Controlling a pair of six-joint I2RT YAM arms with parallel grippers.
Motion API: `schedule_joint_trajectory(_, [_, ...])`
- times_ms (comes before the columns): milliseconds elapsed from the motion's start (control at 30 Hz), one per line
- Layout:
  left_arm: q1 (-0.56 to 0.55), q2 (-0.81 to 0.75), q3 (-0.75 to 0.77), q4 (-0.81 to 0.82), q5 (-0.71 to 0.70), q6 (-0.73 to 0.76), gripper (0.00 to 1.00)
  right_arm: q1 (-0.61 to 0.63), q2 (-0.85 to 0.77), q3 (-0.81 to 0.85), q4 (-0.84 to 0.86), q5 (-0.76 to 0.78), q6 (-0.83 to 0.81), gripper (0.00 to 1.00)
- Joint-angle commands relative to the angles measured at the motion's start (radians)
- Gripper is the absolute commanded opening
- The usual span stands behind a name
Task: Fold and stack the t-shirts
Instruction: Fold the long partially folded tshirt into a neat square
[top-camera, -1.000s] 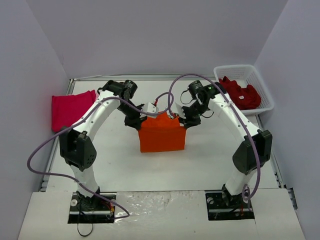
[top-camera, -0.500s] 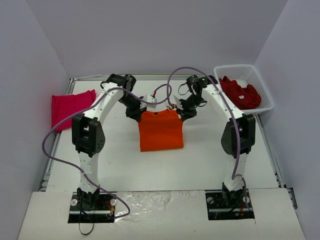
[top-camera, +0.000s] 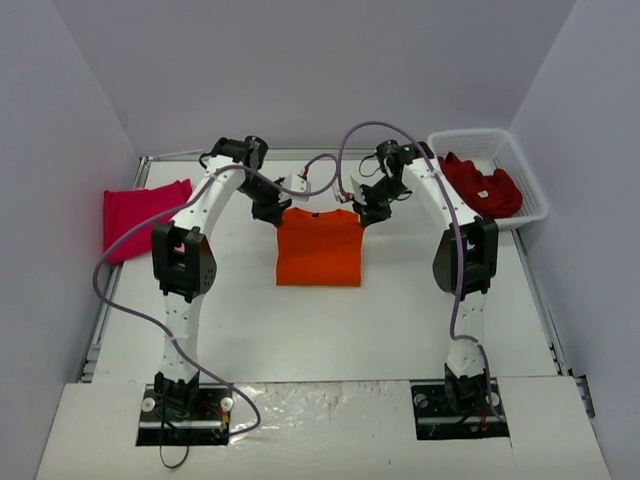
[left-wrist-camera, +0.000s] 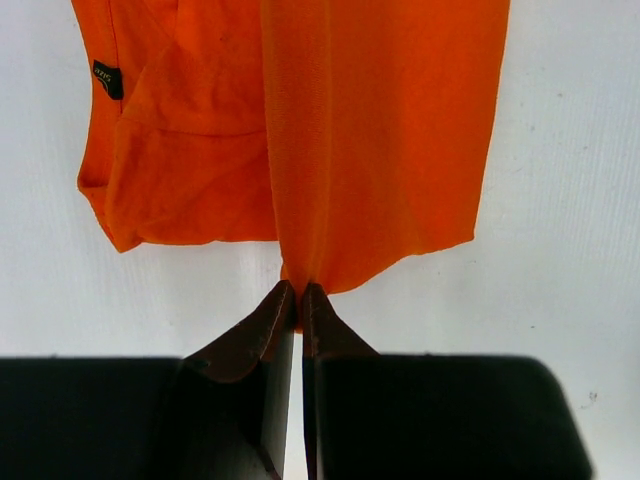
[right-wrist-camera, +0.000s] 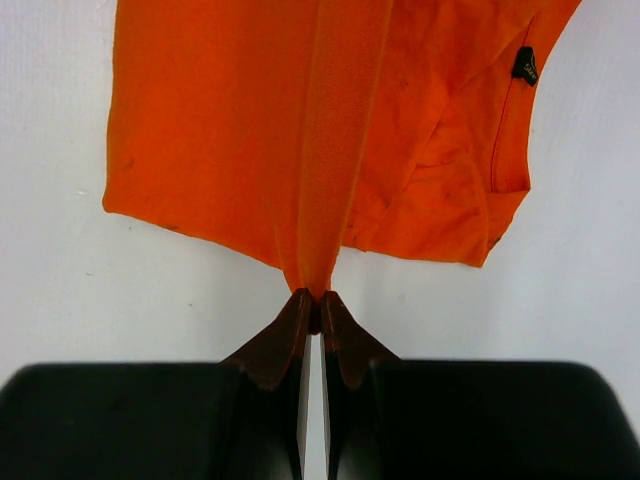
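Folded orange t-shirt lies centre, far corners pinched up. Folded magenta t-shirt at left. Dark red t-shirts heaped far right.

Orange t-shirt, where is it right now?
In the top view the orange t-shirt sits mid-table, its far corners pinched by the left end effector and right end effector, between magenta t-shirt and basket.

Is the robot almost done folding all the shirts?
Not yet. One magenta-pink t-shirt lies folded at the left. The left gripper and right gripper both pinch the orange t-shirt at its far edge, mid-fold. Dark red t-shirts wait crumpled in the white basket.
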Motion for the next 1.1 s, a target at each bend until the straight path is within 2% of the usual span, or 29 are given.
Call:
schedule_joint_trajectory(0, [0.006,0.012,0.058,-0.271,0.028,0.073,0.02,-0.023,0.060,0.050,-0.034,0.013,0.017,0.00])
schedule_joint_trajectory(233, [0.018,0.140,0.152,-0.237,0.033,0.066,0.03,-0.039,0.212,0.171,-0.028,0.013,0.020,0.00])
schedule_joint_trajectory(267, [0.021,0.156,0.167,-0.231,0.030,0.060,0.07,-0.043,0.229,0.190,-0.028,0.013,0.026,0.00])
schedule_joint_trajectory(300, [0.025,0.191,0.198,-0.225,0.027,0.058,0.18,-0.046,0.262,0.222,-0.028,0.012,0.028,0.02])
schedule_joint_trajectory(367, [0.028,0.243,0.233,-0.228,0.021,0.058,0.24,-0.050,0.313,0.254,-0.026,0.012,0.045,0.18])
schedule_joint_trajectory(400, [0.029,0.257,0.252,-0.229,0.016,0.055,0.33,-0.051,0.327,0.270,-0.025,0.013,0.049,0.37])
schedule_joint_trajectory(433, [0.032,0.271,0.282,-0.229,0.016,0.054,0.35,-0.051,0.336,0.286,-0.015,0.018,0.052,0.43])
schedule_joint_trajectory(533, [0.043,0.296,0.313,-0.212,0.024,0.031,0.44,-0.051,0.349,0.297,0.015,0.019,0.082,0.49])
schedule_joint_trajectory(600, [0.046,0.282,0.322,-0.180,0.025,0.001,0.46,-0.050,0.333,0.297,0.029,0.018,0.105,0.54])
schedule_joint_trajectory(733, [0.049,0.216,0.309,-0.162,0.007,-0.023,0.51,-0.048,0.271,0.288,0.074,0.027,0.154,0.57])
schedule_joint_trajectory(833, [0.064,0.088,0.241,-0.084,-0.004,-0.101,0.58,-0.048,0.148,0.207,0.147,0.056,0.218,0.59])
schedule_joint_trajectory(900, [0.095,0.020,0.146,-0.022,0.016,-0.155,0.59,-0.045,0.084,0.152,0.228,0.073,0.259,0.62])
schedule_joint_trajectory(1000, [0.146,-0.120,-0.010,0.152,0.024,-0.349,0.61,-0.036,-0.045,0.055,0.328,0.146,0.338,0.67])
schedule_joint_trajectory(1033, [0.161,-0.155,-0.053,0.238,0.031,-0.446,0.61,-0.025,-0.074,0.040,0.351,0.178,0.408,0.69])
schedule_joint_trajectory(1067, [0.175,-0.228,-0.103,0.299,0.021,-0.513,0.64,-0.017,-0.114,0.026,0.365,0.252,0.449,0.72])
